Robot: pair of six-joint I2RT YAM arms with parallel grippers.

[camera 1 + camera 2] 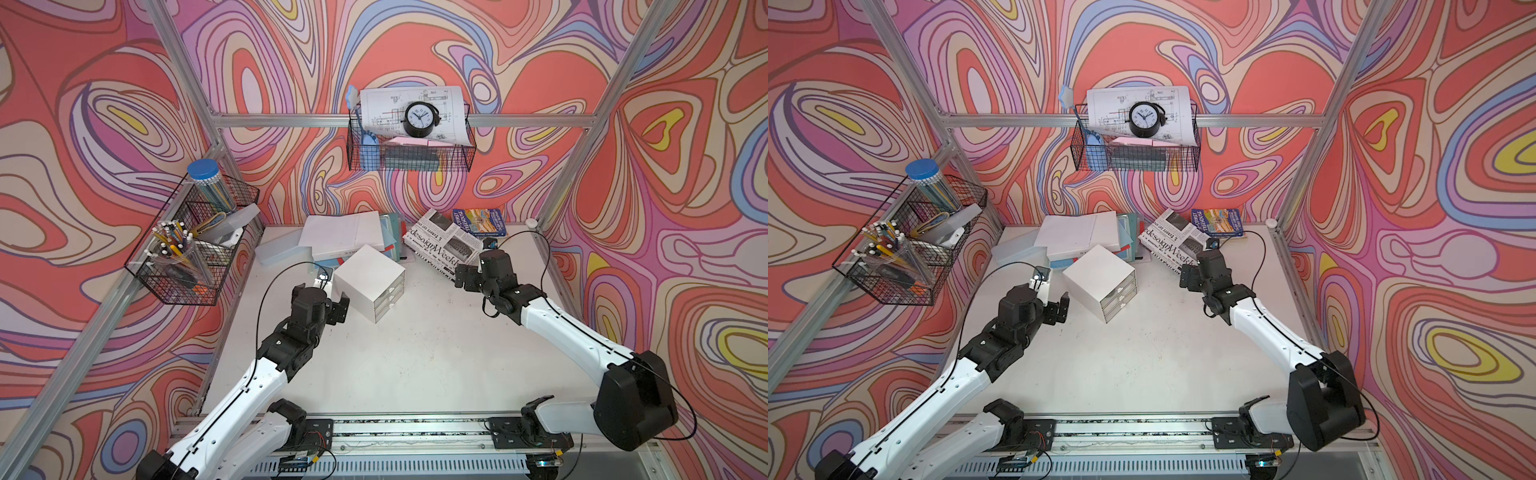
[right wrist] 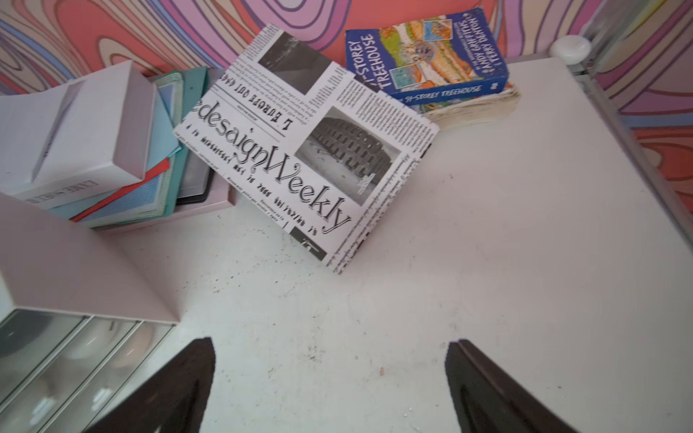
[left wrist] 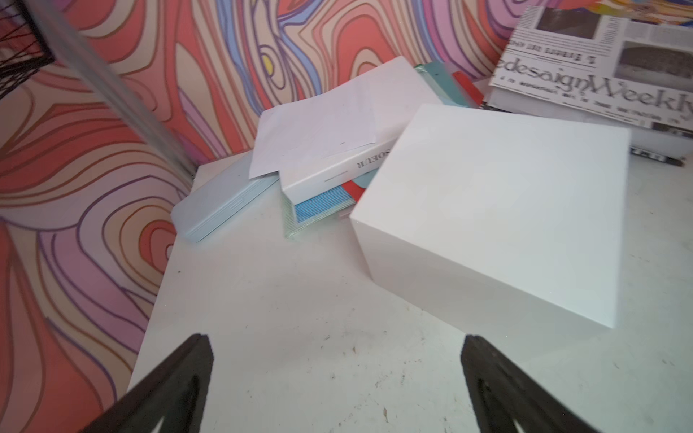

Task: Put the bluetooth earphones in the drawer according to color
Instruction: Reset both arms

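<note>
The white drawer unit (image 1: pixel 368 272) (image 1: pixel 1098 270) stands mid-table, its three translucent drawers (image 2: pixel 75 360) all pushed in. The bluetooth earphones show only as dim shapes behind those fronts: a dark one in one drawer and a pale rounded one (image 2: pixel 90 345) in the drawer beside it. My left gripper (image 1: pixel 336 309) (image 3: pixel 335 341) hovers open just left of the unit, with bare table between its fingers. To the right of the unit, my right gripper (image 1: pixel 461 278) (image 2: pixel 332 343) is also open and holds nothing, near the newspaper.
A stack of books and folders (image 1: pixel 345 237) lies behind the unit, with a pale blue case (image 3: pixel 225 202) to its left. A newspaper-print box (image 2: pixel 300 150) and a blue paperback (image 2: pixel 427 60) sit at the back right. Wire baskets (image 1: pixel 195 245) hang on the walls.
</note>
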